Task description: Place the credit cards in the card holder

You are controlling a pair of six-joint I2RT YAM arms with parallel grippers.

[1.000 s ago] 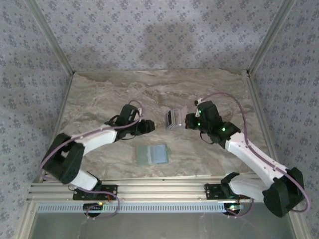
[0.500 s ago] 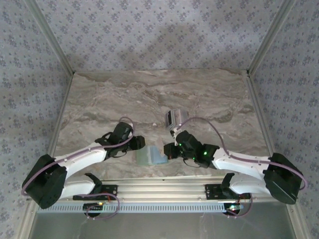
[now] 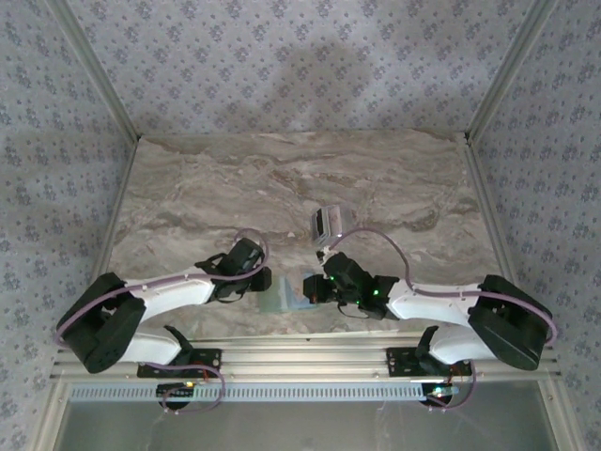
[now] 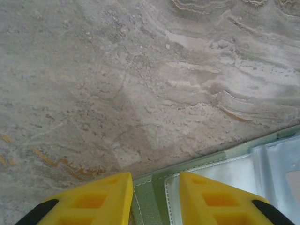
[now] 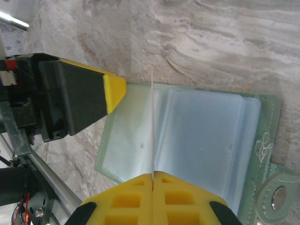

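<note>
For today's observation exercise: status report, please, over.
Right gripper shut on thin pale card, edge-on over open sage-green bifold card holder. Left gripper open, astride holder's edge. Its fingertip close beside card.

Left arm [image 3: 169, 293] and right arm [image 3: 432, 303]: white tubes, chunky black joints, lilac cables [image 3: 368, 232] looping along them. Left hand [image 4: 154, 180] and right hand [image 5: 153, 176] have bright yellow fingers [image 4: 206, 201] with cutout pockets and black backs. Tiny green LEDs [image 3: 374, 293] on the right wrist.
</note>
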